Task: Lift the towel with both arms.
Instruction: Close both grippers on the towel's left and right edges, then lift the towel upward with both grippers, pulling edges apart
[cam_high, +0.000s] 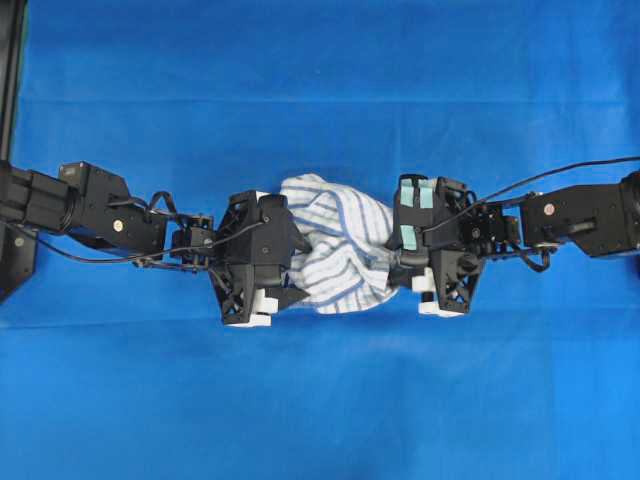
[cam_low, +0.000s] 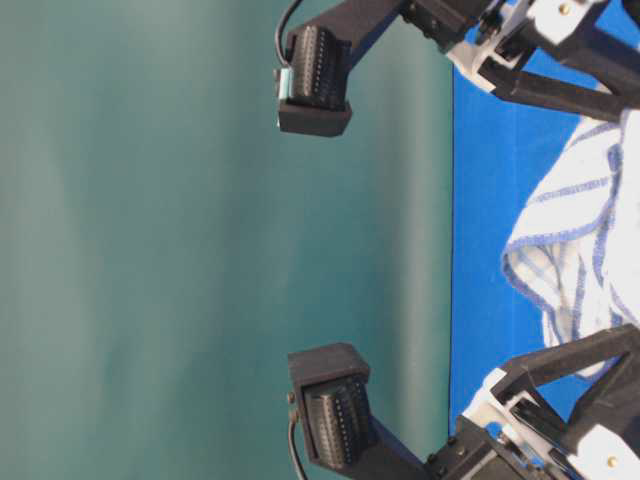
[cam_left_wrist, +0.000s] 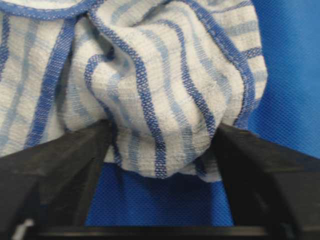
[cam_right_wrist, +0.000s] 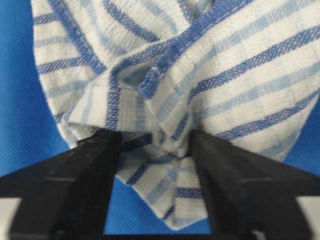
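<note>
**Towel bunched between both grippers on the blue sheet**

Towel (cam_high: 335, 250), white with thin blue and grey stripes, lies crumpled in a heap at the middle of the plain blue sheet (cam_high: 320, 90) that covers the whole work surface. You have one arm at each end of it.

From overhead, your left gripper (cam_high: 290, 262) comes in from the left edge and meets the left side of the heap; your right gripper (cam_high: 392, 255), the one with pale teal tape patches (cam_high: 418, 195), comes in from the right and meets the right side. Both arms lie nearly level along one line across the middle of the view.

In the left wrist view, the two black fingers (cam_left_wrist: 60, 160) stand on either side of a rounded fold of the cloth, with that fold filling the gap and touching both inner faces. Blue sheet shows below the fold.

In the right wrist view, the fingers (cam_right_wrist: 90, 165) likewise flank a gathered corner of the cloth, which sits between them against both sides.

Both sets of jaws are partly spread with cloth between them; whether either has a firm pinch cannot be told.

The table-level view is turned sideways and shows the cloth resting on the sheet.
</note>
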